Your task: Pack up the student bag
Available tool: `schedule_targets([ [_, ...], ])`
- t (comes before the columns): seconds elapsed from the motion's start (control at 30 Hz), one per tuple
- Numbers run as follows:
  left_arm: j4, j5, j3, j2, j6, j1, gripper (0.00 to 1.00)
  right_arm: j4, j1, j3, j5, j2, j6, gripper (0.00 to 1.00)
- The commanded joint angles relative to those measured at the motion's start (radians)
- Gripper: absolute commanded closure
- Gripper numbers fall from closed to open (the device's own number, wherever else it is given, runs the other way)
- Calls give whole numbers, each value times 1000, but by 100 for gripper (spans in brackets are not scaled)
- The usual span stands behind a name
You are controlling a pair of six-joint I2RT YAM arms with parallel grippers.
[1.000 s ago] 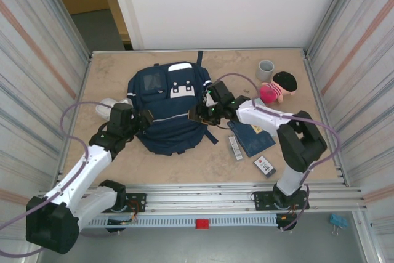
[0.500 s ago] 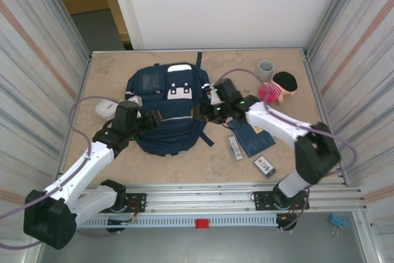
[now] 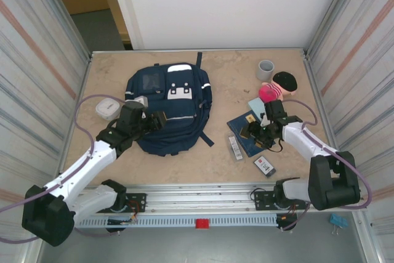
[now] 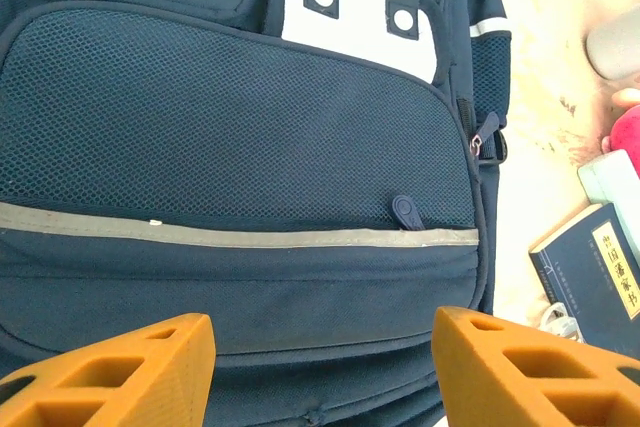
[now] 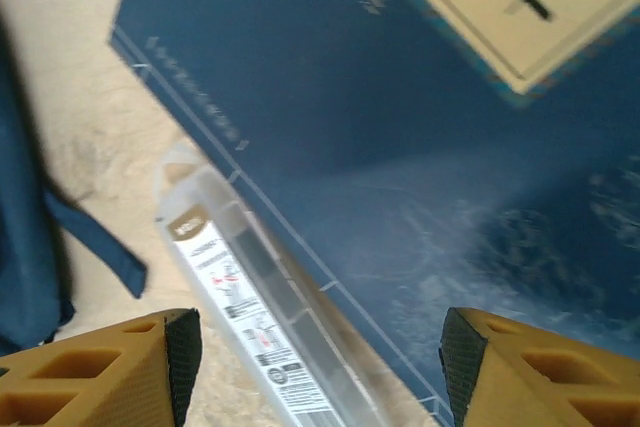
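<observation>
The student bag (image 3: 169,112), a large navy backpack with white patches and a pale stripe, lies flat at the table's centre-left. My left gripper (image 3: 157,119) hovers open over its left side. In the left wrist view the bag's mesh pocket (image 4: 240,147) and a zipper pull (image 4: 405,212) sit ahead of the open left gripper (image 4: 325,372), which holds nothing. My right gripper (image 3: 249,132) stands open over a dark blue book (image 3: 257,141), right of the bag. The right wrist view shows the book's cover (image 5: 400,127) and a clear plastic case (image 5: 250,317) between the spread orange fingers (image 5: 120,367).
A grey cup (image 3: 265,69) and a red doll with black hair (image 3: 278,85) stand at the back right. A pale teal item (image 3: 255,103) touches the book's far edge. A small labelled box (image 3: 265,165) lies near the front. A white container (image 3: 106,108) sits left of the bag.
My right gripper left the bag's right side and swung right and nearer, over the book. The left gripper crept right along the bag's left side. The bag's lower edge settled.
</observation>
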Motion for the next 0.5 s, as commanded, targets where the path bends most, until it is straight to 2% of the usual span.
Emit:
schedule_targets([
  [0.0, 23, -19, -1, 6, 7, -9, 41, 56, -2, -33, -25, -17, 10, 34],
  [0.23, 37, -23, -4, 16, 0, -15, 41, 202, 30, -95, -43, 0, 112, 35],
  [0.47, 47, -24, 11, 48, -3, -29, 41, 415, 81, -134, 5, 63, 255, 37],
])
